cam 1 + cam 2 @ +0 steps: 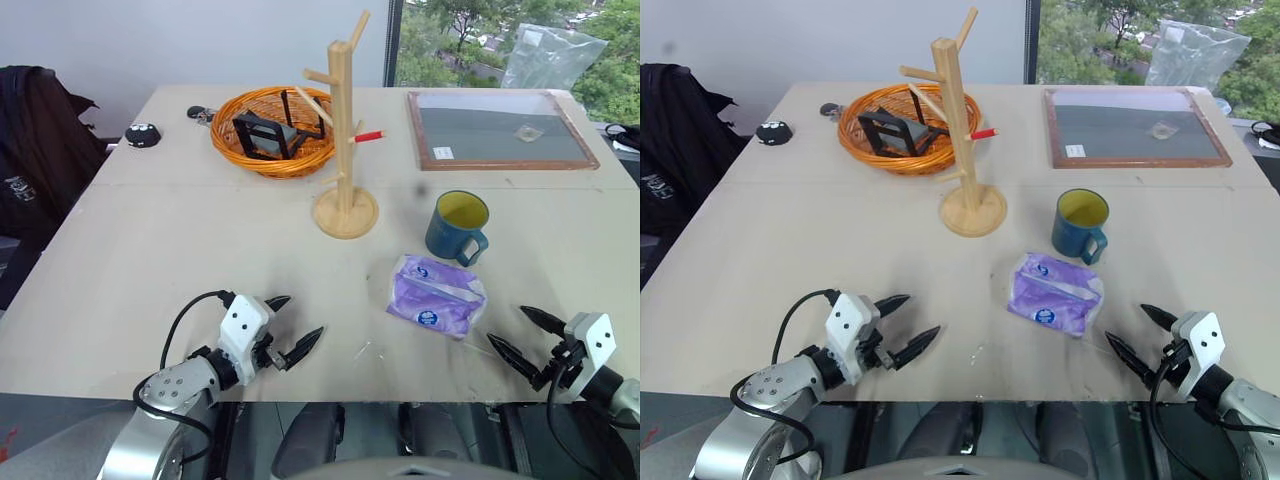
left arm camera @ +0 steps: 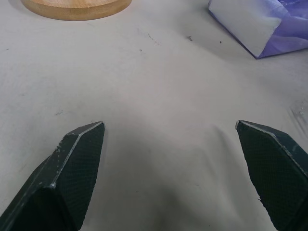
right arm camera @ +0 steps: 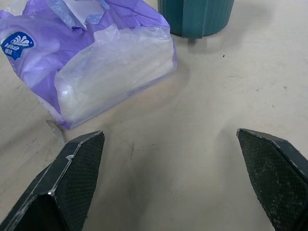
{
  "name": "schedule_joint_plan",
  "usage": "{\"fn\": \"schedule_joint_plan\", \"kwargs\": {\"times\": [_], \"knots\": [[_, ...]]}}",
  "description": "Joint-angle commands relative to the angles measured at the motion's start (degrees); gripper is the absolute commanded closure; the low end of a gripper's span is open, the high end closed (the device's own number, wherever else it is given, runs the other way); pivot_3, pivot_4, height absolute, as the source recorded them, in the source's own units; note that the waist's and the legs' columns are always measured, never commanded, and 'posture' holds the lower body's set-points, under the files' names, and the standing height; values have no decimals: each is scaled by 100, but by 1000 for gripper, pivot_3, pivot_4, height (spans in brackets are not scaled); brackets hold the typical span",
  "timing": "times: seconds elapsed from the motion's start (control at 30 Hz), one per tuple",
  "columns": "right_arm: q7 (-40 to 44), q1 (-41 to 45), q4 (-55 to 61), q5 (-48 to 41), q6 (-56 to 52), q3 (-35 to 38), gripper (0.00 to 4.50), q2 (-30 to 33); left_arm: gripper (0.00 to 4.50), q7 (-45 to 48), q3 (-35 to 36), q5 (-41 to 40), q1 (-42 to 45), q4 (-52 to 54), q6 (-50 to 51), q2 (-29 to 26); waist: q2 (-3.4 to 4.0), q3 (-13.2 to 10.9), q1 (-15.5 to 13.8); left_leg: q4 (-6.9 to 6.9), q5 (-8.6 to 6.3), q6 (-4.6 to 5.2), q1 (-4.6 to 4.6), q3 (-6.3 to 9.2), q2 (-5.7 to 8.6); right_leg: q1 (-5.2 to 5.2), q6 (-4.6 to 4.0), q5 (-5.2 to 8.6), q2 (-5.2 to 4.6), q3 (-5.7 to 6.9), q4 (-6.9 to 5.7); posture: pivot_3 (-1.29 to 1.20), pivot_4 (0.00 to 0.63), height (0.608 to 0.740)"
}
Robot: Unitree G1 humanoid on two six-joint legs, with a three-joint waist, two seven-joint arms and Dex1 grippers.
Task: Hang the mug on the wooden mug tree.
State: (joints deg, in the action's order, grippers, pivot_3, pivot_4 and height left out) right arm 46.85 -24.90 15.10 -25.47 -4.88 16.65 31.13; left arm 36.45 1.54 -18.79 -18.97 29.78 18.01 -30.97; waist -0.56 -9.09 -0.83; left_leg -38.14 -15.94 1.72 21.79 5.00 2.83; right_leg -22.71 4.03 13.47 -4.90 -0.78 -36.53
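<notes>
**Mug not yet grasped; both grippers wait empty at the near edge**

At the lower left of the head view, the left gripper (image 1: 296, 324) hovers low over the table (image 1: 160, 240) with its two black fingers spread and nothing between them.

Moving right to the upper centre, the wooden mug tree (image 1: 342, 130) stands upright on its round base, its long axis vertical and its pegs slanting upward to either side. Every peg is bare. The orange wicker basket (image 1: 272, 130) sits just behind it to the left.

Right of centre stands the mug (image 1: 458, 226), upright on the table with its yellow mouth facing up, so its axis is vertical. Its loop handle points toward the near edge and slightly to the right. It is near the tree's base but apart from it. Just in front of the mug lies a purple tissue pack (image 1: 437, 294).

At the lower right, the right gripper (image 1: 528, 334) has its fingers wide apart and empty. Its wrist view looks past the pack at the mug's base.

The reach has seemingly not begun. The right gripper is the nearer one; the next move likely calls for it to go past the pack and grip the mug so the handle stays free for a peg.
</notes>
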Motion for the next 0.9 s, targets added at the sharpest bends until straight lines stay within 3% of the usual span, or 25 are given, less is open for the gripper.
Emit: {"fn": "schedule_joint_plan", "kwargs": {"times": [0.03, 0.73, 0.9], "knots": [[34, 43, 104, -45, 106, 154, 57, 55, 0, 73, 96, -84, -23, 177, -95, -38, 0, 0, 2, 0, 0, 0, 0, 0, 0, 0, 0, 0, 0, 0, 0, 0, 150, 740], [-13, 16, 129, 58, 256, 184, 57, 54, 0, 349, 61, -59, 75, -220, -413, -26, 0, 0, 2, 0, 0, 0, -1, 0, 0, 0, 0, 0, 0, 0, 0, 0, 150, 740], [47, -187, 1113, -211, 157, 339, 57, 252, 0, 827, 195, -309, 313, -370, -538, -216, 8, -5, 0, 0, 0, 0, 1, 0, 0, 0, 0, 0, 1, 1, 0, 0, 150, 740]]}}
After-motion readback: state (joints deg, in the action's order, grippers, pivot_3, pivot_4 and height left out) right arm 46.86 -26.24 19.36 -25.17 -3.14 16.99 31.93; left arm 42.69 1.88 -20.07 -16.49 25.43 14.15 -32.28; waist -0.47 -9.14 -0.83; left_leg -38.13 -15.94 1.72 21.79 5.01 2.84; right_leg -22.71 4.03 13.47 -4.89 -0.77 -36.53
